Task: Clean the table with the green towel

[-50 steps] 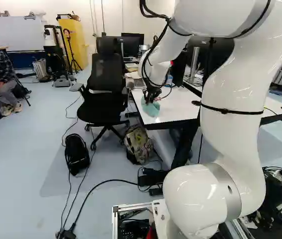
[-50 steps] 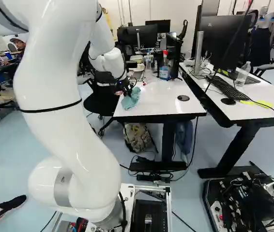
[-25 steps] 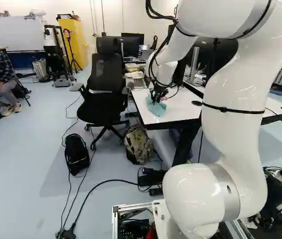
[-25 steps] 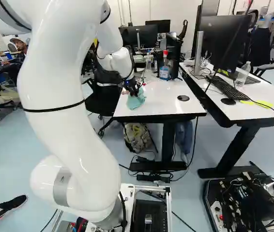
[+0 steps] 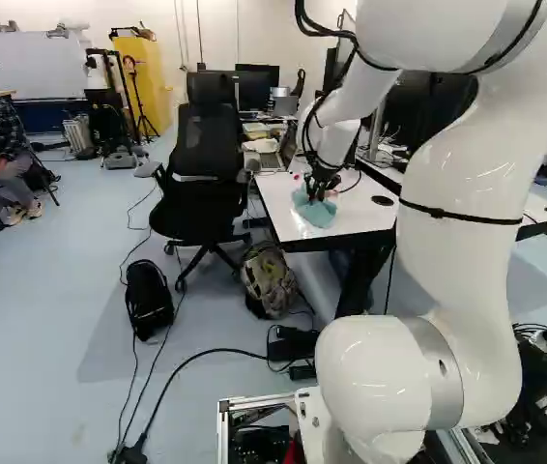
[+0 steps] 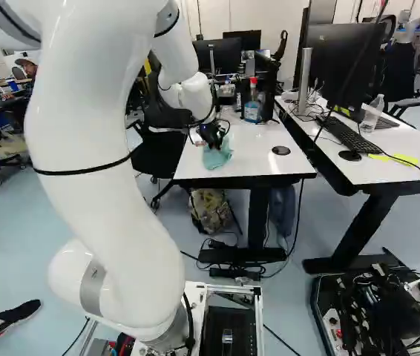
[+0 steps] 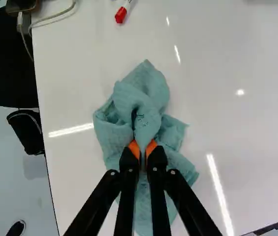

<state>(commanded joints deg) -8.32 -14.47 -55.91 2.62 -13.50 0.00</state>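
Observation:
In the right base view my gripper point(image 6: 211, 135) is low over the near left part of the white table point(image 6: 258, 165), at the green towel point(image 6: 217, 154). The wrist view has the gripper point(image 7: 143, 147) shut on a pinched fold of the towel point(image 7: 146, 93), an orange pad on either side. Crumpled cloth spreads around and beneath the fingers on the glossy tabletop, hiding the surface under it.
A red-capped marker point(image 7: 121, 14) lies ahead of the towel. On the table stand a blue-labelled bottle point(image 6: 252, 104) and a round black disc point(image 6: 280, 150). A black chair point(image 5: 206, 174) is against the table's left side. Another robot point(image 6: 418, 21) stands far back.
The arm has swung to the right in both base views, carrying the gripped towel along the tabletop, away from the table's left edge. The base has not moved.

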